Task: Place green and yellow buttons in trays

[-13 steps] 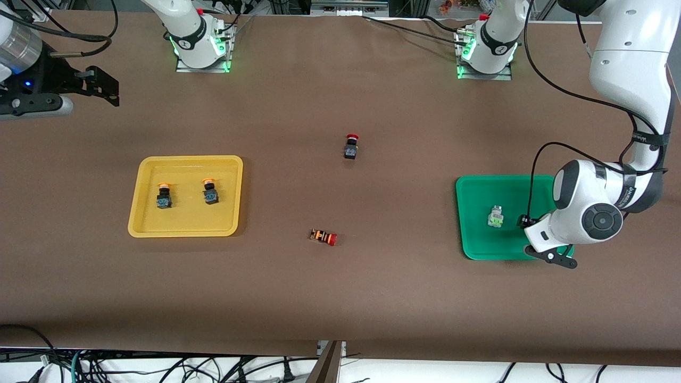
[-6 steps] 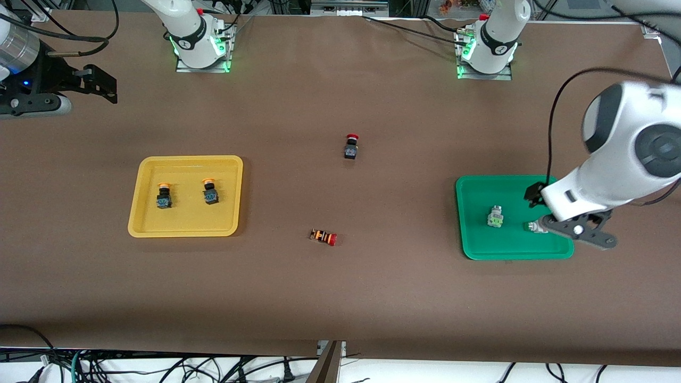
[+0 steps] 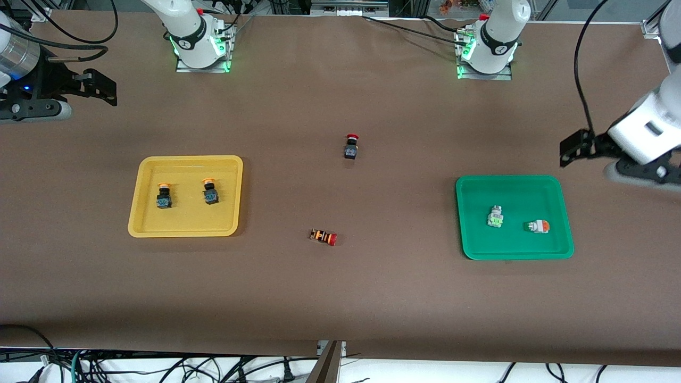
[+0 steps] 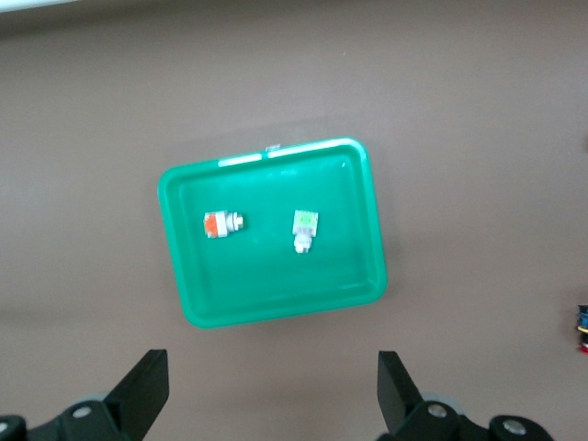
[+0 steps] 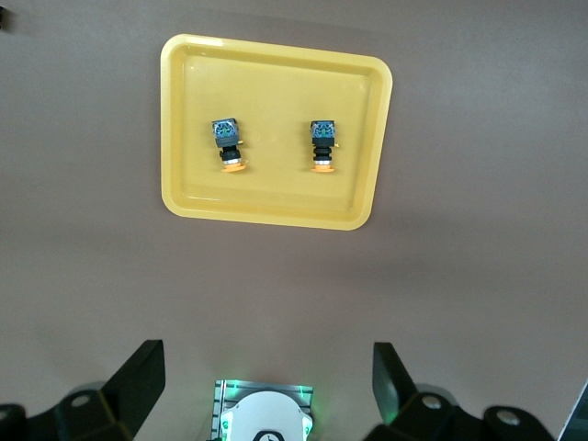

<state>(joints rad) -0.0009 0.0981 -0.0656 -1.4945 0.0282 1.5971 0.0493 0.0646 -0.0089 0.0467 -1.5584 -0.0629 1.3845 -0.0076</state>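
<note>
The green tray holds two white-bodied green buttons, one upright-looking and one lying on its side with an orange patch. The left wrist view shows the tray and both buttons. The yellow tray holds two yellow-capped black buttons, also seen in the right wrist view. My left gripper is open and empty, high above the table beside the green tray. My right gripper is open and empty, waiting high at the right arm's end.
A red-capped black switch stands mid-table. A red-capped switch with an orange-striped body lies nearer the front camera. The arm bases stand along the table's top edge. Cables hang at the front edge.
My left gripper rose from the green tray and pulled away toward the left arm's end, leaving the second green button lying in the tray. The right arm barely moved.
</note>
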